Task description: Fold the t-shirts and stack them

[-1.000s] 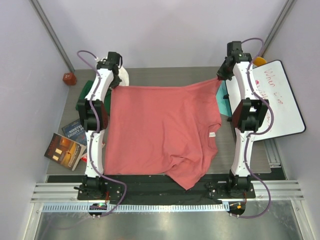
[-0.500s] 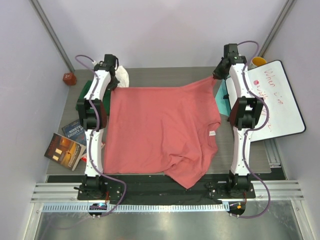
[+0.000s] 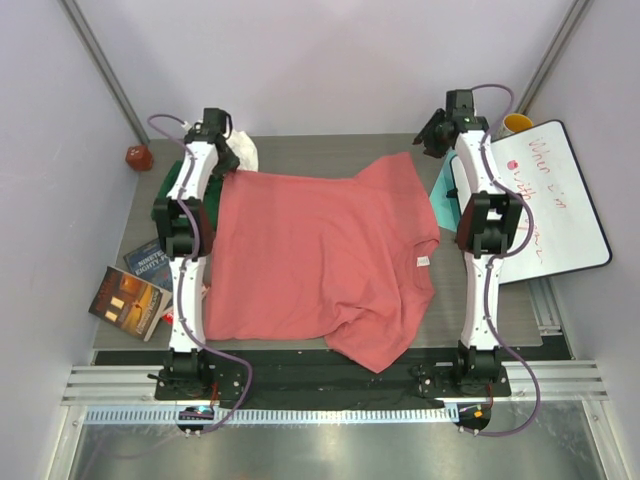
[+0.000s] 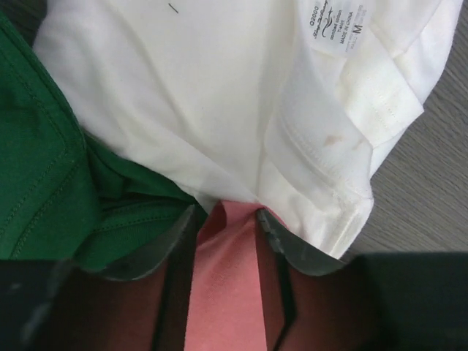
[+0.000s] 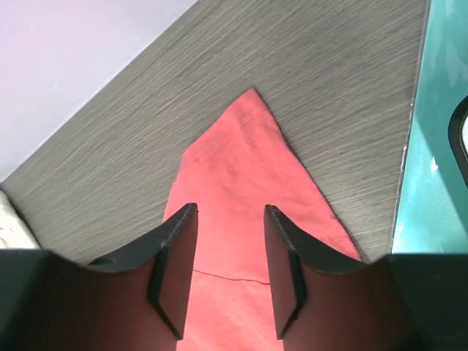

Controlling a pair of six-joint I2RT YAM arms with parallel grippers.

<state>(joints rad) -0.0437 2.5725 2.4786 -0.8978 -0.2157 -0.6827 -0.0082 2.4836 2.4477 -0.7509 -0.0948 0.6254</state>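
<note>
Left pincer and right pincer are seen released, each over a far corner of the pink shirt, which is spread on the desk, white shirt and green shirt being heaped by its far-left corner.

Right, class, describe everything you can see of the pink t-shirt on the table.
The pink t-shirt is soft, salmon-coloured cloth, spread mostly flat across the grey table, wrinkled and bunched at its near right edge. A small white label shows at the neck, on the right. Its far left corner lies between the open fingers of the left gripper, beside a white shirt and a green shirt. Its pointed far right corner lies flat below the open right gripper.
</note>
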